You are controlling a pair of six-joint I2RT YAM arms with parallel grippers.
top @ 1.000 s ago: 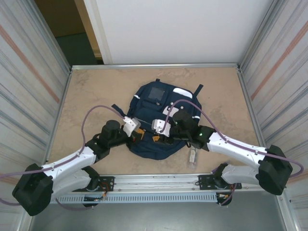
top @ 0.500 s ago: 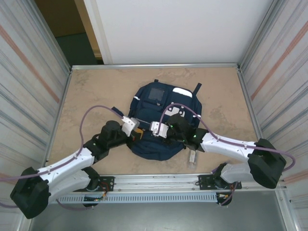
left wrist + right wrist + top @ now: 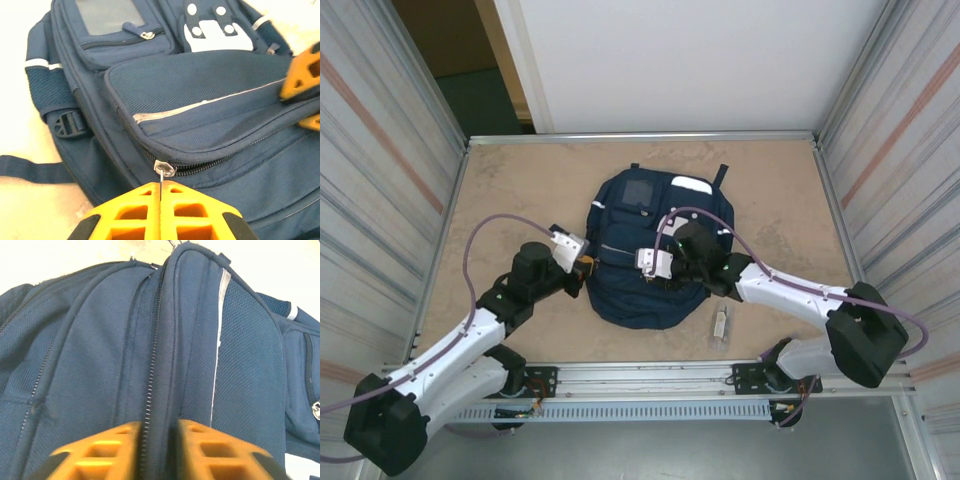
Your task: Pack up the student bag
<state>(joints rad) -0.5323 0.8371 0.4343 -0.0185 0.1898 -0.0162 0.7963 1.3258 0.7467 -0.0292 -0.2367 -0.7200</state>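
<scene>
Left fingers (image 3: 161, 197) are pinched shut on the zip pull (image 3: 164, 169); right fingers (image 3: 159, 434) squeeze a fold of the bag (image 3: 90, 355) between them.

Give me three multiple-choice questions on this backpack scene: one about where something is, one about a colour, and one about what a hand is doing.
1. Where does the small pale object lie relative to the student bag?
A) on top of it
B) on the table, just off the bag's near right edge
C) tucked inside it

2. What colour are the left hand's fingers?
A) green
B) orange
C) white

3. What state is the left hand in?
A) shut on the zipper pull
B) open above the table
C) shut on nothing

Answers:
1 B: the top view shows it on bare table beside the bag.
2 B: the left wrist view shows orange fingers.
3 A: the fingers meet around the metal pull.
</scene>
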